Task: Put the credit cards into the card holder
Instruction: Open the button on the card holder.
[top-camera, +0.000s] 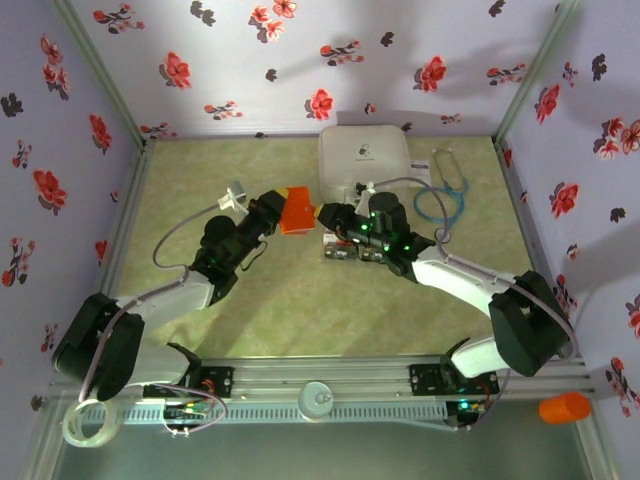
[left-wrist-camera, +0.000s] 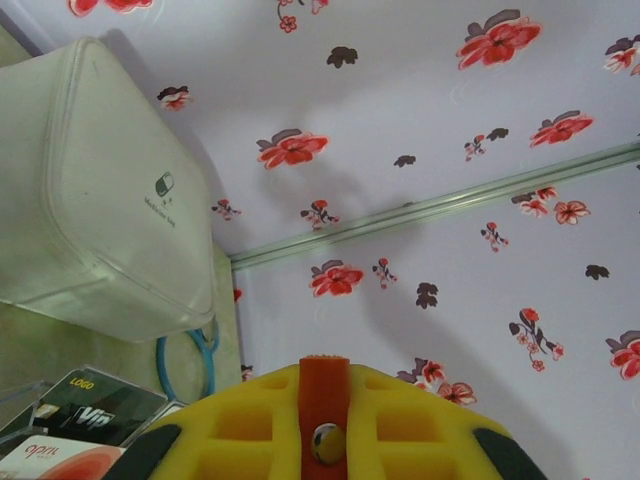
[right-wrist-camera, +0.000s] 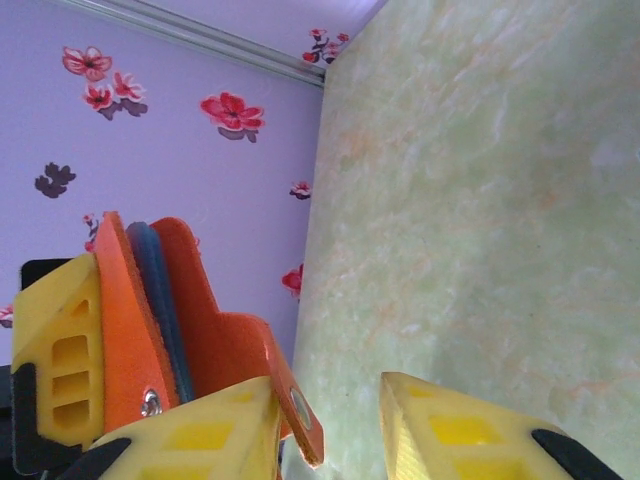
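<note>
The credit cards (top-camera: 338, 250) stand in clear plastic racks on the green table top, at 6 o'clock under the right gripper (top-camera: 326, 216), the nearer one; its jaws stand partly apart and empty. The card holder (top-camera: 297, 213) is just beside it at 9 o'clock, stood on edge; the left gripper (top-camera: 280, 212) is clamped on it. The white case (top-camera: 365, 155) at 12 o'clock narrows the room.

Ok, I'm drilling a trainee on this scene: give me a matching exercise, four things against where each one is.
Things:
1 card holder
2 case
3 cable
4 cylinder

Places:
A right of the case
B in the left gripper
C far edge of the table
D off the table, near right

Pairs: 1-B, 2-C, 3-A, 4-D
</note>
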